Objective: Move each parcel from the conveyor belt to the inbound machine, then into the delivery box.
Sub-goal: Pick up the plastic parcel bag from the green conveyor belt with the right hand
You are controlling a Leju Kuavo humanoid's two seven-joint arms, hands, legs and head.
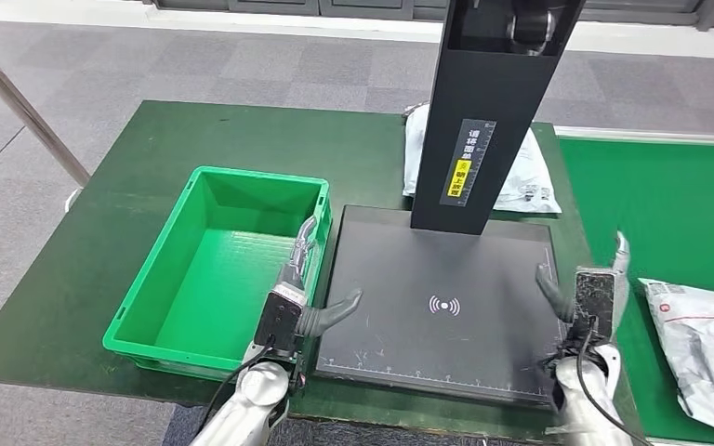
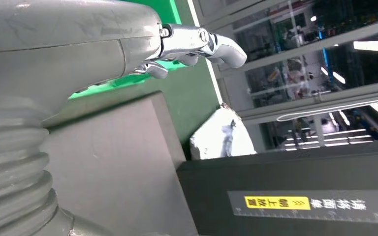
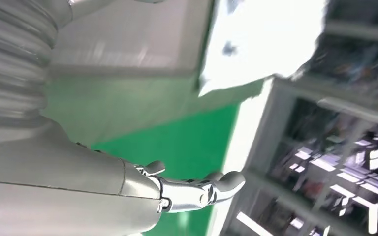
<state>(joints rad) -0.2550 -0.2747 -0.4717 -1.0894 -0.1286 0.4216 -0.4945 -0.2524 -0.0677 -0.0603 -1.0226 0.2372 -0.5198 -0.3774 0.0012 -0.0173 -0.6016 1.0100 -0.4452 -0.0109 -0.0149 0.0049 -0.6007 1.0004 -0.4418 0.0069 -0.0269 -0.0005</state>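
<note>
Both hands empty, fingers spread: left hand at the scanner pad's crate-side edge, right hand at its belt-side edge. Nearest parcel lies on the green conveyor belt, just beyond the right hand. A soft, crinkled poly mailer, likely light, slick, floppy; best gripped across its near edge. Green crate stands just left of the pad, on a dark green desk. Second white parcel behind the pad's black post. Grey carpet beyond.

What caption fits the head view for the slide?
Both hands, left hand and right hand, open over the black inbound machine; green box empty, parcel waiting on the belt.
</note>
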